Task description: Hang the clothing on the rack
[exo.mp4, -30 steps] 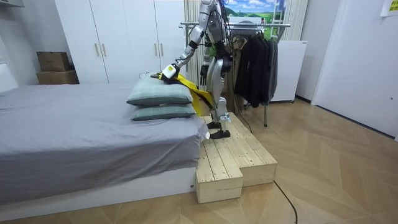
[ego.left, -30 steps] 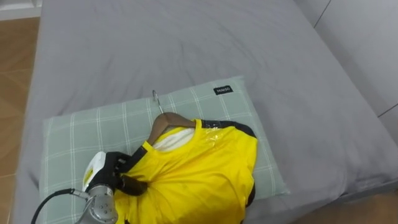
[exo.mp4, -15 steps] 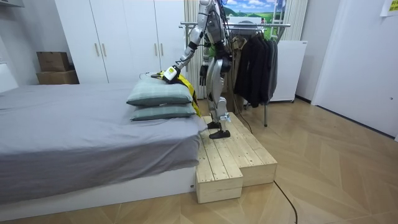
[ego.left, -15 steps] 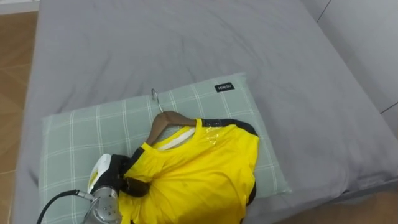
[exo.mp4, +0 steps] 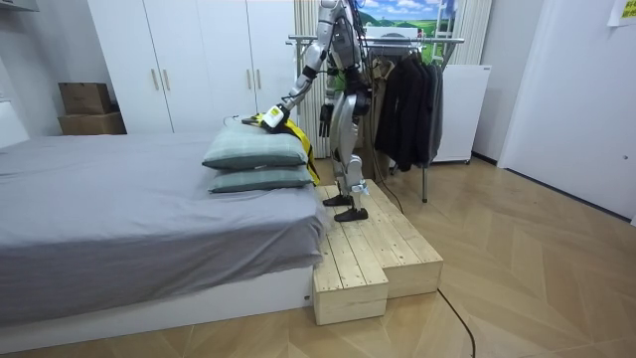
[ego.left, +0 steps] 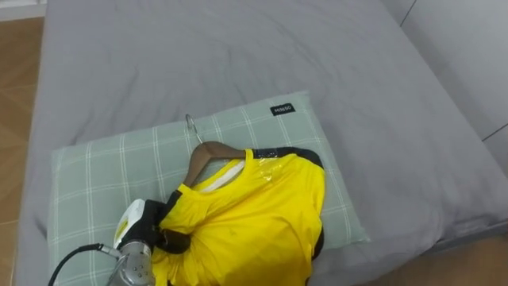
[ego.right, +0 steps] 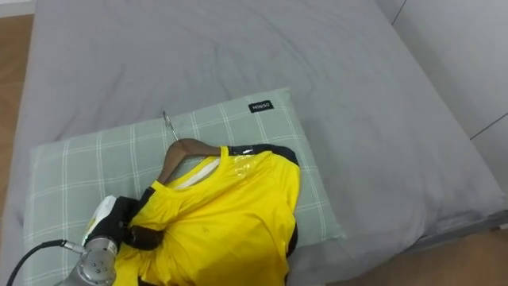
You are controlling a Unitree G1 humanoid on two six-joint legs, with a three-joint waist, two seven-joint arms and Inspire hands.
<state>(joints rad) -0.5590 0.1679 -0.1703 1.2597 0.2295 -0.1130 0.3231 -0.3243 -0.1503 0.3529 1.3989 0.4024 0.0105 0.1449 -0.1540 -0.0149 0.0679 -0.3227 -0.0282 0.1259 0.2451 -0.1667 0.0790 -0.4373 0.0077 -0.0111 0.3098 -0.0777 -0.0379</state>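
In the left eye view we see the yellow shirt [ego.left: 246, 214] already threaded on a wooden hanger [ego.left: 208, 151], lying on the green checked pillow [ego.left: 95, 175] at the near end of the grey bed [ego.left: 238, 56]. The hanger's hook points up the bed, free of the cloth, which we judge leaves it ready to catch a rail. The left hand [ego.left: 151, 230] sits at the shirt's near shoulder with its dark fingers curled into the yellow cloth, probably over the hanger's end beneath, so that shirt and hanger lift as one

In the right eye view the same clamp shows: the fingers are closed on the shoulder, not spread flat

In the room view the robot stands on a wooden platform [exo.mp4: 373, 249] between the bed and the clothes rack [exo.mp4: 397, 42], its left arm stretched to the pillow and part of the shirt drooping off the pillow's edge. The right hand [exo.mp4: 324, 127] hangs by its side, open
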